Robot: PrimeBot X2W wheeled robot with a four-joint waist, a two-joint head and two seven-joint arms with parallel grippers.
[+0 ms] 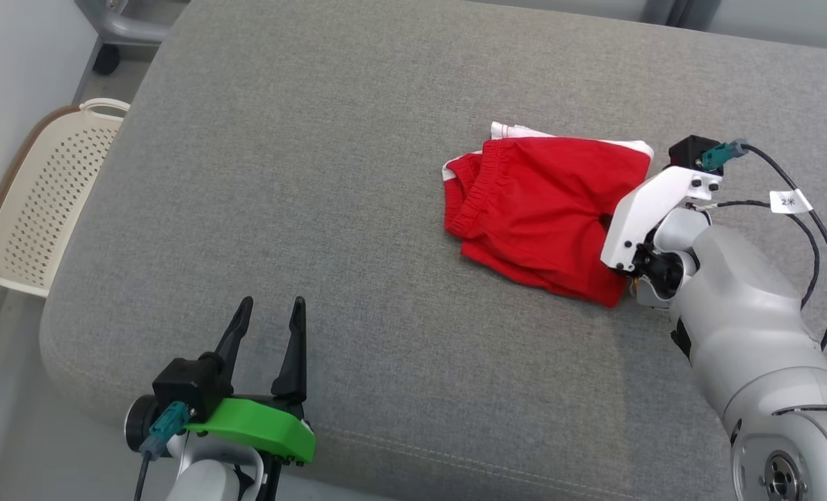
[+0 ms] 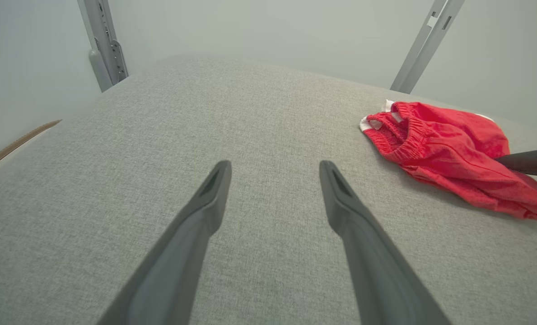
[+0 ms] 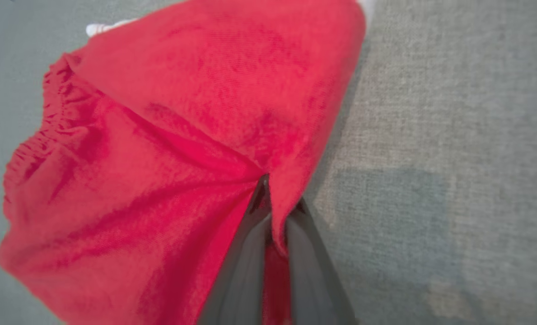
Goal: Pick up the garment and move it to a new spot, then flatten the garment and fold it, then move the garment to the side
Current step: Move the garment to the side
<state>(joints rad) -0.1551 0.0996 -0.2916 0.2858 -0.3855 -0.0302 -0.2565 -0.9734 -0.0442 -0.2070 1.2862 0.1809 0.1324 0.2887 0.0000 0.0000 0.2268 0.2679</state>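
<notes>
A broad grey upholstered cushion (image 1: 357, 174) filled the space in front of the robot, with a pale perforated basket (image 1: 44, 202) on the floor off its left edge. The garment (image 1: 545, 209), a pair of red shorts with white trim, lay rumpled and partly doubled over on the right half of the cushion, its gathered waistband (image 1: 479, 188) turned toward the middle. The right gripper (image 3: 275, 198) had its fingers pressed together on a pinched ridge of red cloth at the edge of the shorts nearest that arm. The left gripper (image 1: 273, 303) hovered over bare cushion well apart from the shorts, its fingers spread wide and holding nothing. The cloth looked thin, light and limp, so it would likely sag and bunch when lifted rather than keep any shape. A pinch on one loose fold might catch a single layer only. The elastic waistband seemed the firmer hold, and a grip at each of its ends would probably suit the flattening.
</notes>
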